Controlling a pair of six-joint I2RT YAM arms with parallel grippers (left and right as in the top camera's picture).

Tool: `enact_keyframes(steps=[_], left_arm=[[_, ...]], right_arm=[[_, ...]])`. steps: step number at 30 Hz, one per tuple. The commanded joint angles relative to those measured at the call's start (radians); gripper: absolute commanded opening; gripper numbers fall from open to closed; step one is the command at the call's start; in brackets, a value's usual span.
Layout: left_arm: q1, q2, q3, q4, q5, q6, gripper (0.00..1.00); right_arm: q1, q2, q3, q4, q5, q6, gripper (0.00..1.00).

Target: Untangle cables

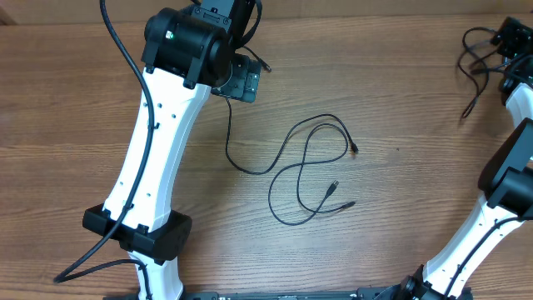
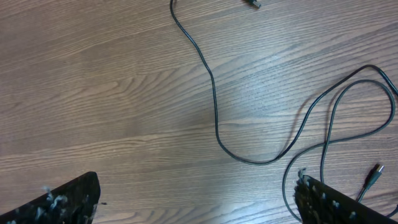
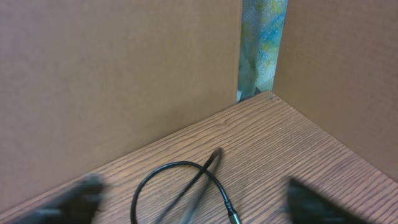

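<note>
Thin black cables (image 1: 247,171) lie in loose, crossing loops on the wooden table (image 1: 400,242) at the middle, with small plugs (image 1: 356,148) at their ends. In the left wrist view one cable (image 2: 215,112) curves across the wood. My left gripper (image 1: 240,81) hovers over the far end of these loops; its jaws (image 2: 199,202) stand wide open with only wood between them. Another black cable (image 1: 476,58) is bunched at the far right corner. My right gripper (image 1: 508,42) is over it and open (image 3: 193,202), with a cable loop (image 3: 180,163) lying between the blurred fingers, not gripped.
Brown cardboard walls (image 3: 112,74) close off the table's far right corner, with a narrow gap (image 3: 261,43) between them. The white left arm (image 1: 158,158) crosses the left half of the table. The right arm (image 1: 500,192) rises along the right edge.
</note>
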Motion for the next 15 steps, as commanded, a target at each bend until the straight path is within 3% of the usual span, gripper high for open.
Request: enact_keyframes(steps=[1,6,9,15], left_arm=[[0.000,0.000,-0.004,-0.002,0.001,0.011,1.00],[0.000,0.000,-0.004,-0.002,0.001,0.011,1.00],[0.000,0.000,-0.004,-0.002,0.001,0.011,1.00],[0.000,0.000,-0.004,-0.002,0.004,0.011,1.00]], right_arm=[[0.001,-0.106,0.012,0.012,-0.002,-0.009,1.00],[0.002,-0.230,0.012,-0.087,-0.019,-0.006,1.00],[0.003,-0.286,0.012,-0.258,-0.103,0.002,1.00],[0.008,-0.347,0.012,-0.589,-0.538,0.005,1.00]])
